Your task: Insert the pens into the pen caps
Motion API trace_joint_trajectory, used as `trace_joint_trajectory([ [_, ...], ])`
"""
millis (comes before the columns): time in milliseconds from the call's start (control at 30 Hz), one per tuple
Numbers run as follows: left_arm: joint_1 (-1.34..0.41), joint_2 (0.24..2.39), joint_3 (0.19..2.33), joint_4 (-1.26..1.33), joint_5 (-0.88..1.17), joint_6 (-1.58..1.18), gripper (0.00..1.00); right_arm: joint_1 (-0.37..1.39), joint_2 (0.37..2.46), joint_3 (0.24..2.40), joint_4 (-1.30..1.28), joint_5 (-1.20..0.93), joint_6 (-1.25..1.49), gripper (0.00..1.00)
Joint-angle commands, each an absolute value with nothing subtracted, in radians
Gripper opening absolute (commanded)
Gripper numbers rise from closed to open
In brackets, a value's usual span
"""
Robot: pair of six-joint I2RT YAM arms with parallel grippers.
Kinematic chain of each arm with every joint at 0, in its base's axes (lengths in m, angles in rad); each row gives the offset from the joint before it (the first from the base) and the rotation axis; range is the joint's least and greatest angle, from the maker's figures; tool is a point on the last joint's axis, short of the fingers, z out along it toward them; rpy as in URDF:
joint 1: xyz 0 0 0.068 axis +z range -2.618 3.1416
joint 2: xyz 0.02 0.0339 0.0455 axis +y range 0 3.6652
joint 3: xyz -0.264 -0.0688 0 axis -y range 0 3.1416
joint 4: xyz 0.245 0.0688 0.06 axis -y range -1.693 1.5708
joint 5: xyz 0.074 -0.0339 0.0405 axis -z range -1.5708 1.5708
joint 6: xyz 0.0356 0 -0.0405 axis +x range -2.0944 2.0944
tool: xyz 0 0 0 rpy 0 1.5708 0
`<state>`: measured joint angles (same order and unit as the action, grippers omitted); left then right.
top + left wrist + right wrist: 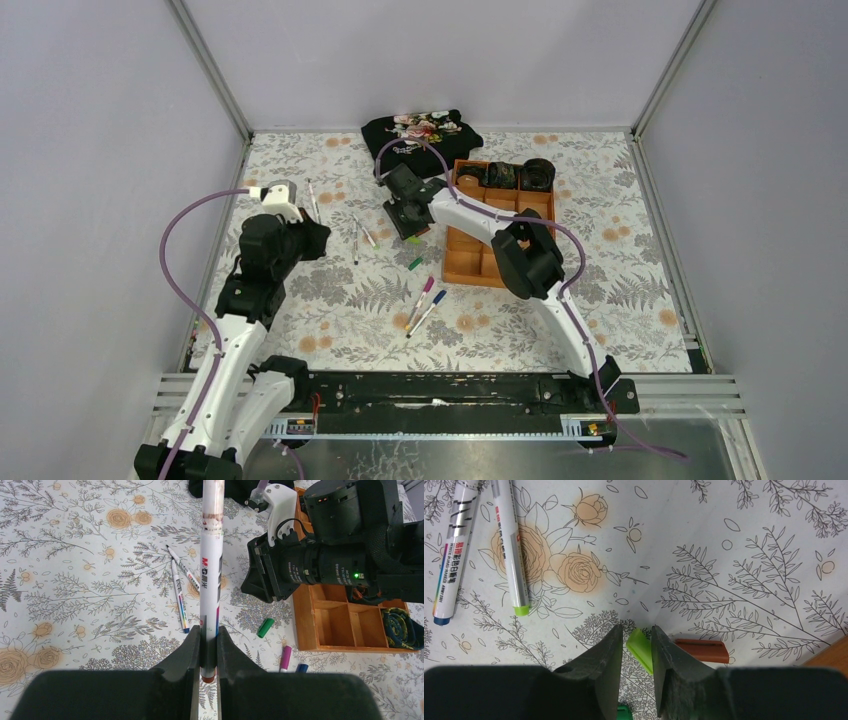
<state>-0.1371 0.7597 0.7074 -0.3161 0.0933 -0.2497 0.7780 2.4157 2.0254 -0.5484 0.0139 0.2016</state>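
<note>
Black-and-white arms (225,350) carry looping purple cables (164,246).

The floral-print table (600,300) carries an orange tray (466,262). Left of the tray lie a dark green cap (415,263) and two white pens (355,240) side by side, and farther left the left gripper holds a third pen (312,200). Near its front-left corner lie a magenta-capped pen (424,295) and a blue-capped pen (430,310). Behind it lies a black cloth (385,135).
</note>
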Motion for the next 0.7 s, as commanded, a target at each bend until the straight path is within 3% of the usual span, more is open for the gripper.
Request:
trace_joint_trajectory([
  [0,-0.133,0.753,0.707,-0.293,0.114,-0.25,0.0,0.805,2.417,2.043,-0.58,0.052,0.172,0.33],
  [133,-0.134,0.76,0.707,-0.292,0.139,-0.251,0.0,0.822,2.404,2.006,-0.594,0.071,0.173,0.25],
  [300,-0.135,0.795,0.708,-0.288,0.207,-0.279,0.0,0.832,2.348,1.916,-0.568,0.075,0.187,0.4],
  [667,-0.139,0.796,0.694,-0.269,0.232,-0.294,0.0,0.832,2.282,1.77,-0.537,0.056,0.178,0.41],
])
